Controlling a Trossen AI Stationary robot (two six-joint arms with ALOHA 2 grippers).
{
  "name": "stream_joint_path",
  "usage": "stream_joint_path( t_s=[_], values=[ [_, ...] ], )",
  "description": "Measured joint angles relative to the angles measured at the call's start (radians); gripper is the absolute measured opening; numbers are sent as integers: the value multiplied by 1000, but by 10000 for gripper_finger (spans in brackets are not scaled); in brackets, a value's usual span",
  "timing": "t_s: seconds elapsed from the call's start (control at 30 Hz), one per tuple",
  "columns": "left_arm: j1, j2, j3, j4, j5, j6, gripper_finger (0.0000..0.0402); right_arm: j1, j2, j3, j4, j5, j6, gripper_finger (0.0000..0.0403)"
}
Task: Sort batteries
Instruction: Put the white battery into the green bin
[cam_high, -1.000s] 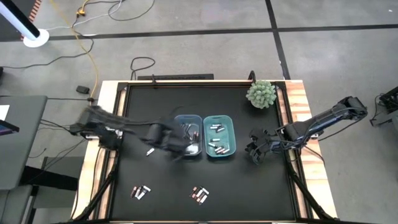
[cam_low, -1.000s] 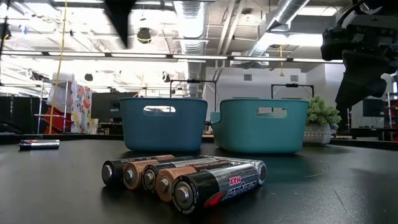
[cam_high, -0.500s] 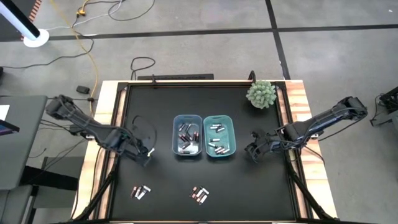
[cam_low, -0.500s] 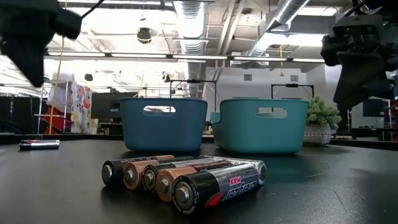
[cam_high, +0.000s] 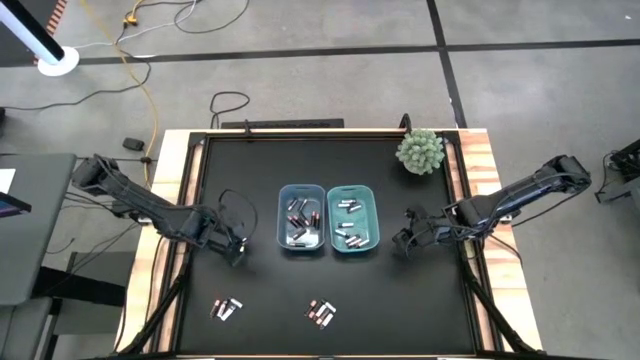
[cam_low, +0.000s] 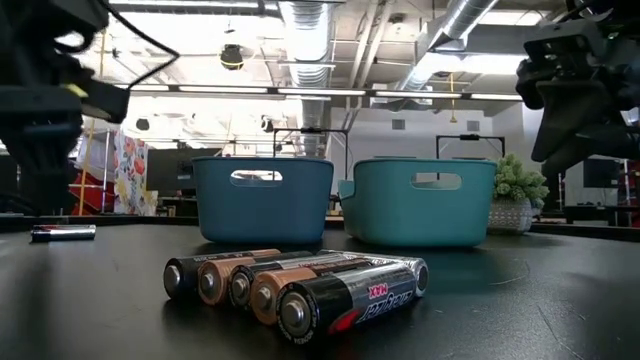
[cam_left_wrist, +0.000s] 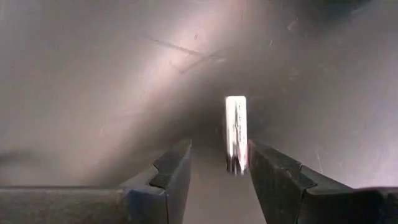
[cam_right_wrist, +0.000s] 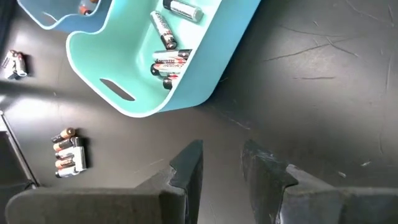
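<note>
My left gripper (cam_high: 233, 244) is low over the table to the left of the blue bin (cam_high: 301, 218), and it is open. In the left wrist view a lone silvery-white battery (cam_left_wrist: 236, 133) lies on the table between the fingers of my left gripper (cam_left_wrist: 219, 150), close to one of them. My right gripper (cam_high: 405, 243) hovers open to the right of the teal bin (cam_high: 353, 217), over bare table (cam_right_wrist: 222, 149). Both bins hold batteries. Two loose battery clusters (cam_high: 227, 308) (cam_high: 321, 312) lie near the table's near edge. My left gripper comes from above with a finger on either side of the lone battery's near end (cam_left_wrist: 236, 163), its fingers lying along the battery. The battery rests flat on the table. I cannot tell whether the finger (cam_left_wrist: 267, 171) beside it touches it.
A potted plant (cam_high: 420, 150) stands at the far right corner. The low view shows the near cluster (cam_low: 300, 285) in front of both bins (cam_low: 262, 198) (cam_low: 420, 200), and a lone battery (cam_low: 62, 232) lies at the left. Bare black mat lies between the bins and the near clusters.
My left arm has swung from over the blue bin toward the table's left edge. It has then come down over the lone battery to the left of the bins. The batteries and bins have stayed where they were.
</note>
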Motion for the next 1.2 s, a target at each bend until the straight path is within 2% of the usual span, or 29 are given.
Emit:
stream_joint_path(
  t_s=[0.3, 0.53, 0.63, 0.77, 0.83, 1.2],
  values=[
    [69, -1, -124, 250, 80, 76, 154, 0, 0, 0, 5, 0, 23, 127],
    [74, -3, -197, 271, 79, 66, 148, 0, 0, 0, 10, 1, -5, 127],
    [74, -4, -206, 270, 78, 55, 126, 0, 0, 0, 18, 1, -42, 127],
    [74, -4, -208, 260, 68, 43, 69, 0, 0, 0, 25, 2, -87, 127],
    [74, -4, -208, 261, 68, 22, 40, 0, 0, 0, 26, 2, -91, 127],
    [74, 1, -175, 253, 65, -220, 38, 0, 0, 0, 25, 1, -264, 127]
  ],
)
